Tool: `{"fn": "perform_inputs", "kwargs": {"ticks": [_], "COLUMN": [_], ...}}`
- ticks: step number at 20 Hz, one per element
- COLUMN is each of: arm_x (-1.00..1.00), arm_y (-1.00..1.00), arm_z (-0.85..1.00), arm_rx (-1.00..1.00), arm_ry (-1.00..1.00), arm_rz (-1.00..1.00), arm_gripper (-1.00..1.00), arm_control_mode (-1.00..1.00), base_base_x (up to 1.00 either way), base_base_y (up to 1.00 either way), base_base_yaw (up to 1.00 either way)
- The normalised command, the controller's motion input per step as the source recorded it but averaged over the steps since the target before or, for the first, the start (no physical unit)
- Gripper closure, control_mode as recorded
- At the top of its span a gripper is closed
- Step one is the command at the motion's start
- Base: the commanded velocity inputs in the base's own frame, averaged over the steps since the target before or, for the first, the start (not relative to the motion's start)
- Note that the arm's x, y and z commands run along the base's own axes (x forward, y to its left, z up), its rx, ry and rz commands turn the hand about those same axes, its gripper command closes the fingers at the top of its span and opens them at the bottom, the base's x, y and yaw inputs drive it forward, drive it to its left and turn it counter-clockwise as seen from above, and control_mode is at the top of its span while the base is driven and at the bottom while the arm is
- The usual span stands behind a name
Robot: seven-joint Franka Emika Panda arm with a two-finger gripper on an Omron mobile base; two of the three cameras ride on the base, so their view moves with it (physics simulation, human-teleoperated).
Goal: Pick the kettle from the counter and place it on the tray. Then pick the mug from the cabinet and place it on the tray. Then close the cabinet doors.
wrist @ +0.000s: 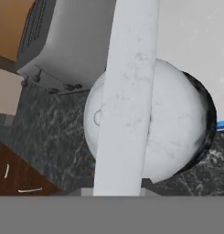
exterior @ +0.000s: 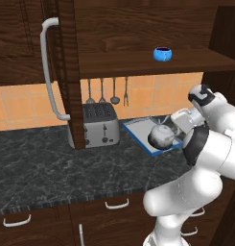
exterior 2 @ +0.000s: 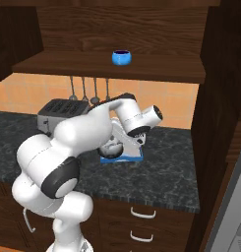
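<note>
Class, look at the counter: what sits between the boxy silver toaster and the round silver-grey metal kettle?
In the left base view, only a strip of bare counter and the left part of the flat tray lie between the toaster and the kettle; nothing else stands there.

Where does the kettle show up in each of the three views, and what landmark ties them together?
Left base view: kettle right of centre, over the tray.
Right base view: just below centre, partly behind the arm.
Hand view: large, centre, under its handle bar.
Shared landmark: the toaster beside it.
</note>
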Motion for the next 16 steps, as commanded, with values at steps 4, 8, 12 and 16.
{"fn": "perform_inputs", "kwargs": {"ticks": [4, 8, 12, 16], "arm_x": [0.49, 0.52, 0.48, 0.47], "arm_y": [0.16, 0.06, 0.04, 0.08], "arm_z": [0.00, -0.04, -0.08, -0.11], "arm_rx": [0.02, 0.00, 0.00, 0.00], "arm_ry": [0.00, 0.00, 0.00, 0.00], "arm_rz": [-0.10, -0.13, -0.13, -0.12], "arm_gripper": [1.00, 1.00, 1.00, 1.00], "arm_control_mode": [-1.00, -1.00, -1.00, -1.00], "base_base_x": [0.00, 0.00, 0.00, 0.00], "base_base_y": [0.00, 0.00, 0.00, 0.00], "base_base_yaw": [0.00, 0.00, 0.00, 0.00]}}
